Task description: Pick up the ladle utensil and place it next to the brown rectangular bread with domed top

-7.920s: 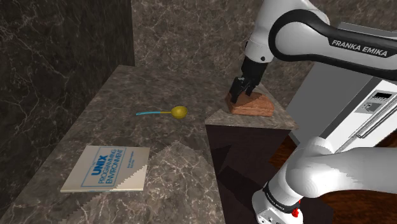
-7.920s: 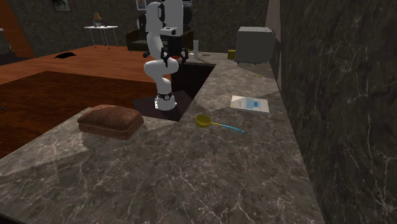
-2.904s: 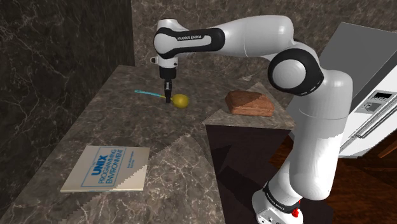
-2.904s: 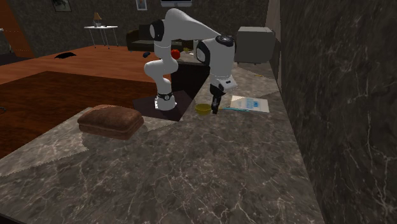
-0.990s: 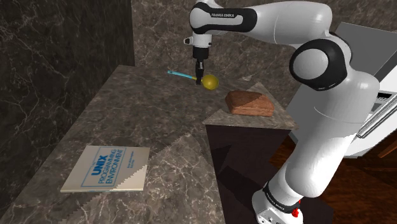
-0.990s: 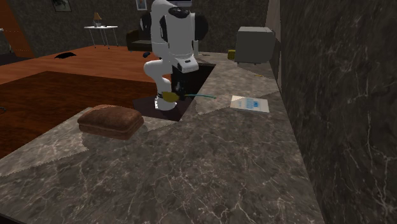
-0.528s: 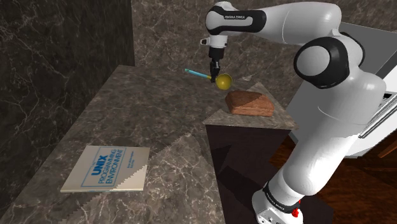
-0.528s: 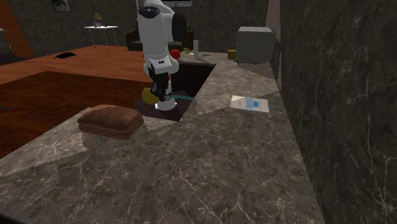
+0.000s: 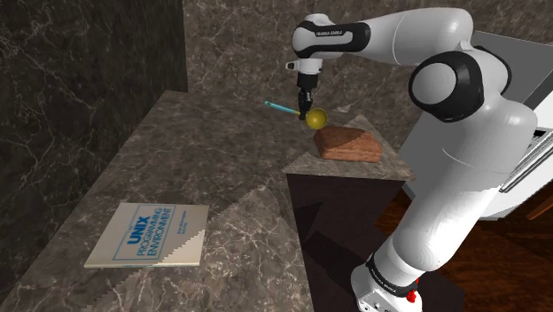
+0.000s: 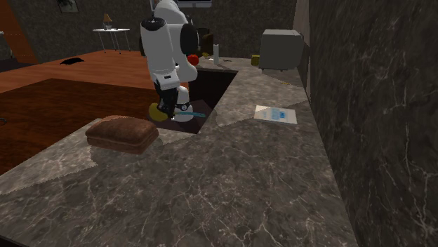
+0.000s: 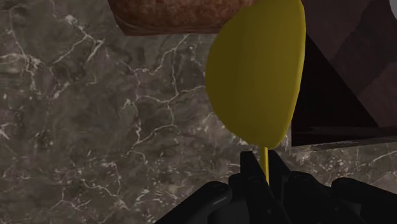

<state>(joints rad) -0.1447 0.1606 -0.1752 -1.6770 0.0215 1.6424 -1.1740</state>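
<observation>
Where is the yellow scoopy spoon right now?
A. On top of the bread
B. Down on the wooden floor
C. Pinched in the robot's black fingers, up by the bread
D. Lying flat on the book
C: the gripper is shut on the thin handle of the ladle, and its yellow bowl hangs above the counter just beside the brown bread, not touching it.

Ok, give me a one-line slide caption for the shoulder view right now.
Black gripper holds the yellow-bowled, blue-handled ladle above the dark marble counter, close beside the brown loaf.
</observation>
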